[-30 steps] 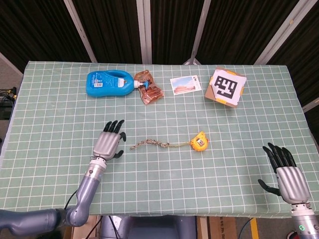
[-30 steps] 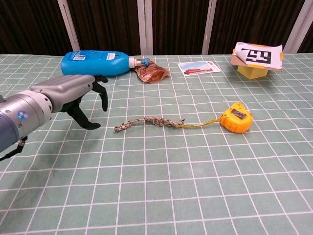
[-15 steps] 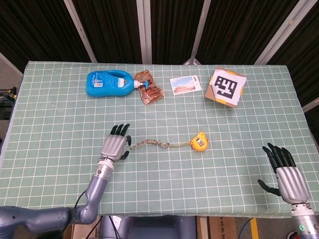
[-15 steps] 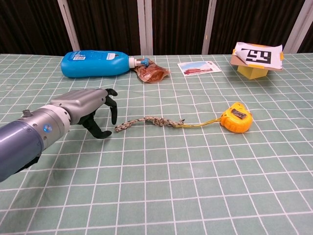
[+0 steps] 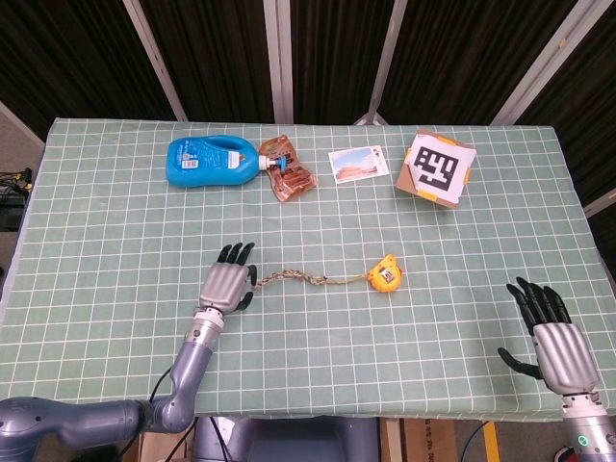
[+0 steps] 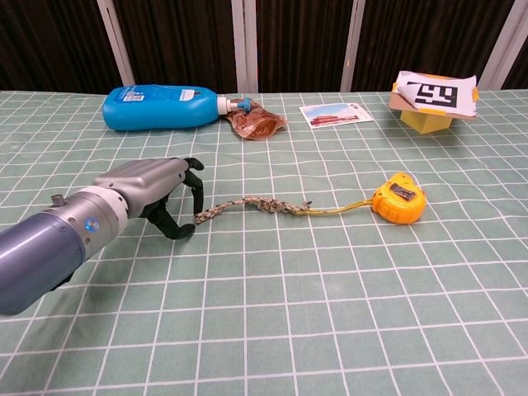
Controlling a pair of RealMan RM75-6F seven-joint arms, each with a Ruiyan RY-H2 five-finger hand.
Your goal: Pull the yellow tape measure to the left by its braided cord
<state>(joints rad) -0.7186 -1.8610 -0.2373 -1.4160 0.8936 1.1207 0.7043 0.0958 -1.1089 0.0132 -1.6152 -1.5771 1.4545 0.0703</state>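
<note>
The yellow tape measure [image 5: 385, 274] [image 6: 398, 198] lies on the green checked cloth right of centre. Its braided cord [image 5: 289, 278] [image 6: 247, 205] runs left from it, flat on the cloth. My left hand [image 5: 227, 284] [image 6: 157, 191] is at the cord's left end, fingers half curled and pointing forward beside the tip; I cannot tell whether they touch it, and nothing is gripped. My right hand [image 5: 552, 337] rests open near the table's front right corner, seen only in the head view.
A blue bottle [image 5: 212, 160] [image 6: 161, 107] lies at the back left, with a brown packet [image 5: 287, 170] [image 6: 254, 122] beside it. A postcard [image 5: 357, 164] [image 6: 336, 114] and a cardboard box with a printed marker [image 5: 436, 169] [image 6: 432, 96] sit at the back right.
My left hand has moved a little right and down, from just left of the cord to right at its left end. The tape measure, cord and right hand have not moved.
</note>
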